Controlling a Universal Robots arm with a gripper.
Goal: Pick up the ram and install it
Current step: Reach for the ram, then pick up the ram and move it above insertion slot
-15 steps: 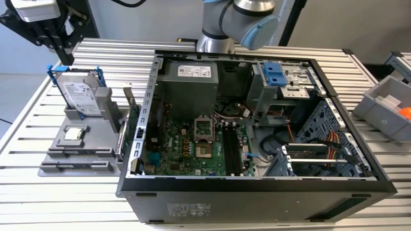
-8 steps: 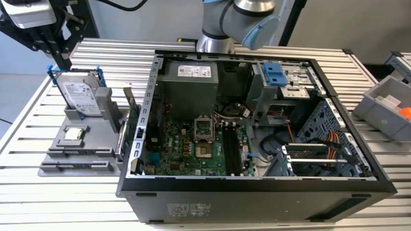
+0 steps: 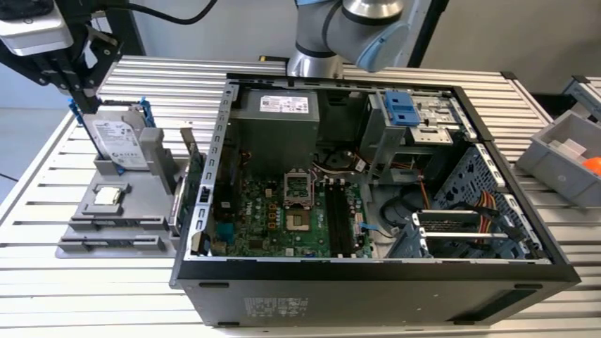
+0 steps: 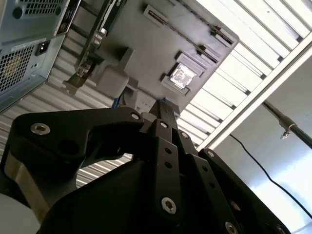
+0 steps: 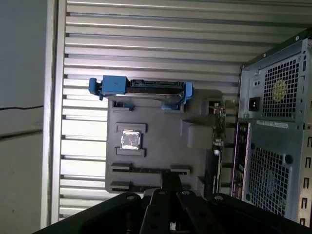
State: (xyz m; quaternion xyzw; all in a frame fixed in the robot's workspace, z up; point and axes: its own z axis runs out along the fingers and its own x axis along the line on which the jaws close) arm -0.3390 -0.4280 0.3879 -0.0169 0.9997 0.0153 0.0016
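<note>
Table (image 3: 169, 77): slatted metal. 1 arm on the job, so no question of which is nearer.

Computer case (image 3: 376, 271): largest item, lying open at mid-table. Black memory slots (image 3: 340, 215) on its board look unfilled, so I judge the install not yet done.

Grey tray (image 5: 165, 141): just beside the case, on the exterior view's left. Holds 1 hard drive (image 5: 146, 87) in a blue carrier, on edge along the far side.

Green card (image 3: 193, 169): upright on its metal bracket, between tray and case wall. Closest obstacle on the case side.

Gripper (image 5: 170, 180): well above the tray and pointing down at it. Fingers drawn together, nothing visible between them.

Ram (image 5: 146, 169): taken to be the thin dark strip on edge between 2 small supports in the tray's near rail; colour not resolvable. In the first wrist view the fingertips line up over 1 end of this strip. Its long axis runs parallel to the hard drive, along the line from tray to case.

Processor chip (image 5: 130, 140): flat in a pocket between the hard drive and the strip, clear of the fingers.
</note>
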